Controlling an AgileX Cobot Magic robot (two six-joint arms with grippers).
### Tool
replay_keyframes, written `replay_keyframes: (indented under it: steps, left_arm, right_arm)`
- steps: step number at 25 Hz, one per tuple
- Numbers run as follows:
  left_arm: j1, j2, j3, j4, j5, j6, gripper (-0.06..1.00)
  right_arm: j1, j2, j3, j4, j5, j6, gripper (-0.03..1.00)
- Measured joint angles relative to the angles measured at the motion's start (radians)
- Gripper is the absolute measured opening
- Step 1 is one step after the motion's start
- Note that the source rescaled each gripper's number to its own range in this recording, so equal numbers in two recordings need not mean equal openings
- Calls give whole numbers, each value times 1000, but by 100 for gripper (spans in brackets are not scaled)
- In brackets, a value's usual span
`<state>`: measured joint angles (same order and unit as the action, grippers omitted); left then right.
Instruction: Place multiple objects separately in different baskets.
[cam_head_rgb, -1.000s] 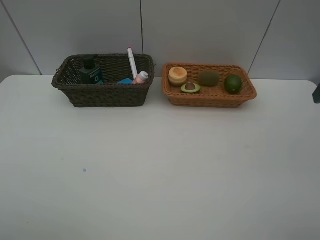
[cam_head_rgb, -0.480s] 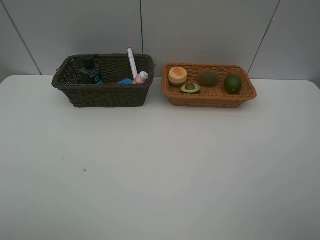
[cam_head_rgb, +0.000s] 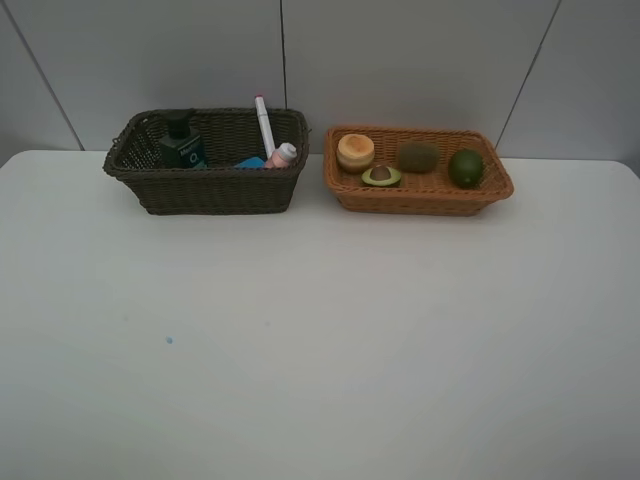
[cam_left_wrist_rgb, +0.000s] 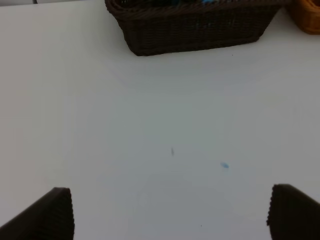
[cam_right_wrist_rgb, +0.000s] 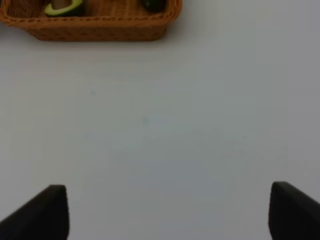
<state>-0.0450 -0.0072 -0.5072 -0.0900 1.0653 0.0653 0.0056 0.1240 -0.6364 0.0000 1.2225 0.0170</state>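
Note:
The dark brown basket (cam_head_rgb: 205, 190) at the back left holds a dark green pump bottle (cam_head_rgb: 182, 145), a white-pink marker (cam_head_rgb: 264, 125), a pink bottle (cam_head_rgb: 283, 155) and a blue eraser (cam_head_rgb: 250, 162). Beside it, the tan basket (cam_head_rgb: 420, 195) holds a round bread bun, an avocado half (cam_head_rgb: 381, 176), a brown kiwi (cam_head_rgb: 418, 157) and a green lime (cam_head_rgb: 466, 167). Neither arm shows in the exterior view. My left gripper (cam_left_wrist_rgb: 170, 215) is open and empty over bare table, facing the dark basket (cam_left_wrist_rgb: 195, 30). My right gripper (cam_right_wrist_rgb: 167, 210) is open and empty, well short of the tan basket (cam_right_wrist_rgb: 95, 27).
The white table (cam_head_rgb: 320, 330) stretches from the baskets to the front edge, with a small blue speck (cam_head_rgb: 169, 340) on it. A grey panelled wall stands right behind the baskets.
A dark piece of the right arm at the exterior view's right edge one second ago is gone now. The baskets and their contents have not moved.

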Motion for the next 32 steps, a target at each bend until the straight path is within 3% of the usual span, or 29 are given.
replay_keyframes:
  steps: [8, 15, 32]
  left_arm:
    - [0, 0, 0, 0, 0, 0, 91]
    - [0, 0, 0, 0, 0, 0, 91]
    - [0, 0, 0, 0, 0, 0, 91]
  right_arm:
    - [0, -23, 76, -6, -37, -6, 100]
    - [0, -23, 115, -6, -142, -4, 100]
    - [0, -23, 120, 0, -161, -2, 100]
